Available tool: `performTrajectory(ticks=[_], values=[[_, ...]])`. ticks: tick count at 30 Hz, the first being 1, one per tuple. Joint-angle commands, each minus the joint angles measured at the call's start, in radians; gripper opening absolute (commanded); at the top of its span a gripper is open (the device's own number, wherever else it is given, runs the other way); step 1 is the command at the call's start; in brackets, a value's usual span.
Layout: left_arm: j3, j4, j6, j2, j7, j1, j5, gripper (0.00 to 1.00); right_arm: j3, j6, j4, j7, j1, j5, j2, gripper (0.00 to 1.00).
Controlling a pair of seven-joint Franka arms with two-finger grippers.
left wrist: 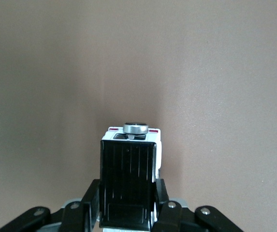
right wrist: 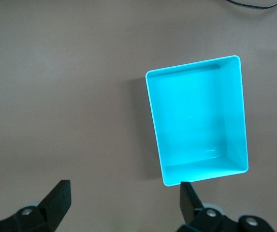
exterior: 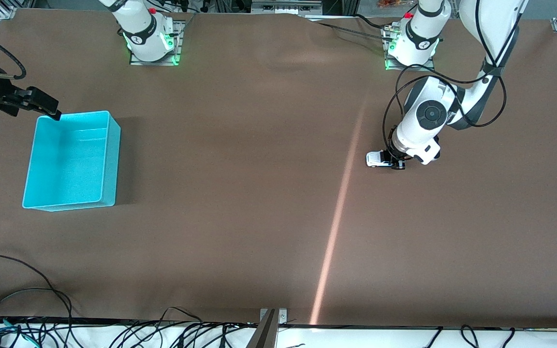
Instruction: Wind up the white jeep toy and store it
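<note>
Left tool (exterior: 396, 163) is clamped on the white jeep toy (exterior: 378, 159), down on the desk (exterior: 259, 217) toward the left arm's end, roughly midway between the base edge and the camera edge. Its wrist view shows what the front can't: black roof, a round silver knob at one end, fingers (left wrist: 163, 195) pinching both sides. Right tool (exterior: 46, 107) hangs wide open over the cyan bin (exterior: 109, 159) corner, waiting. Count: one jeep, one bin, two arms.
</note>
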Motion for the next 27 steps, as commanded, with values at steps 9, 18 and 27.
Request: performTrajectory(ticks=[9,18,27], values=[[0.002,0.002,0.018,0.039,-0.022,0.072,0.136,0.19,0.006,-0.004,0.020,0.004,0.001,-0.008,0.007,1.00],[0.000,0.002,0.020,0.051,-0.019,0.142,0.213,0.19,0.032,-0.006,0.031,0.010,0.006,-0.005,0.001,1.00],[0.000,0.004,0.054,0.084,-0.018,0.218,0.281,0.19,0.032,-0.006,0.037,0.012,0.004,-0.005,0.004,1.00]])
